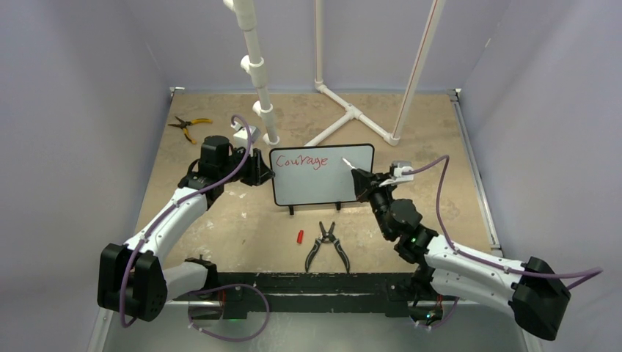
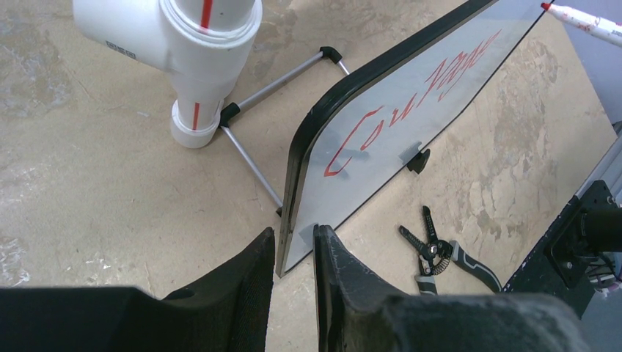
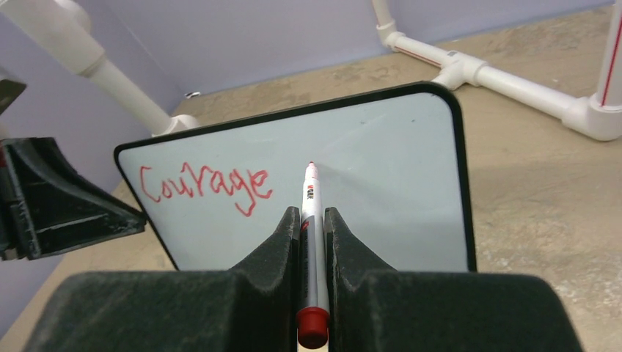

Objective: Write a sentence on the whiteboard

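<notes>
Whiteboard [image 1: 323, 183] upright on the bench [image 1: 220, 213], one red word [image 1: 301, 160], "Courage", top left.
Left hand [image 2: 293, 232] clamped on its edge; right hand [image 3: 311, 213] clamped on a marker [image 3: 309, 183].

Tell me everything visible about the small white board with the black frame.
The small rectangular whiteboard has a glossy white face, a thin black frame with rounded corners, small black feet and a metal wire stand behind. It stands leaning slightly back on the tan table. Its upper left bears red handwriting reading "Courage"; the rest is blank. The left gripper clamps its edge on that side; the right gripper aims a red-tipped white marker at its face.
</notes>
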`<act>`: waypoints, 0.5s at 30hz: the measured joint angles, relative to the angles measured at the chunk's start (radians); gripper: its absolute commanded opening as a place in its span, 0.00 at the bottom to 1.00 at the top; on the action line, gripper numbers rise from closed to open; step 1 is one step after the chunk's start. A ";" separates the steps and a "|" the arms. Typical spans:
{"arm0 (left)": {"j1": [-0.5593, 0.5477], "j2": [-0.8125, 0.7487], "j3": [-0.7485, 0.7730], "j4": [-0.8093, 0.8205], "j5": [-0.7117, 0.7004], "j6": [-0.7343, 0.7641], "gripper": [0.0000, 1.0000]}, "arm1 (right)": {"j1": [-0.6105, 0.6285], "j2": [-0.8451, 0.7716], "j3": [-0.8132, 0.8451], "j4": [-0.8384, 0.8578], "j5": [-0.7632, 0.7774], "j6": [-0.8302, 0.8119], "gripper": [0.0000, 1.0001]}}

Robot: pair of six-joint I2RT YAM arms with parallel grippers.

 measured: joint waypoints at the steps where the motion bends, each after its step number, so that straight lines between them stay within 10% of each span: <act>1: 0.000 0.000 0.000 0.000 0.000 0.000 0.25 | -0.018 0.002 0.000 0.000 -0.007 -0.001 0.00; 15: 0.000 -0.001 0.000 0.000 -0.002 0.000 0.25 | -0.066 0.032 0.000 0.023 -0.076 -0.014 0.00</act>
